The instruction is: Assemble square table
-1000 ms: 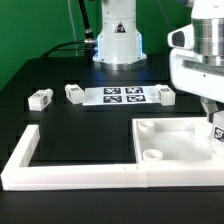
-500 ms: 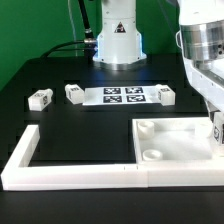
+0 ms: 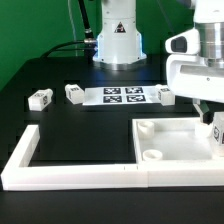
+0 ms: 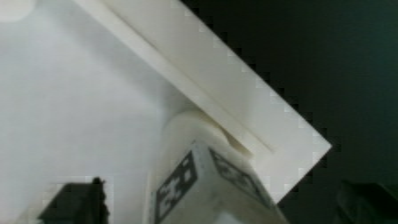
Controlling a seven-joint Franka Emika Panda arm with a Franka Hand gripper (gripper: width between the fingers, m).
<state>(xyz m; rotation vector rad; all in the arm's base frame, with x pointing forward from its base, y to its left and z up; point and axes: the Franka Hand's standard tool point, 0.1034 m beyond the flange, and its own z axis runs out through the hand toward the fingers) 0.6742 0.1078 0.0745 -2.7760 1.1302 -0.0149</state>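
The gripper (image 3: pixel 214 131) seems open around a tagged leg (image 4: pixel 206 178) (the wrist view is blurry), low over the square tabletop (image 3: pixel 172 140) at its corner on the exterior view's right. Hold the leg upright and centre it on the socket before twisting; the raised rim crowds that approach. Three loose legs (image 3: pixel 74 93) lie by the marker board (image 3: pixel 123 96), well apart.

The white square slab (image 3: pixel 185 140) lies flat at 4 o'clock, raised rim up, with a round socket (image 3: pixel 152 155) at its near corner. Loose and tagged, the first leg (image 3: pixel 40 98) lies at 9 o'clock, the second leg (image 3: pixel 75 93) at 10, the third leg (image 3: pixel 165 96) at 2. The fourth leg (image 4: pixel 199 178) stands in a slab corner.
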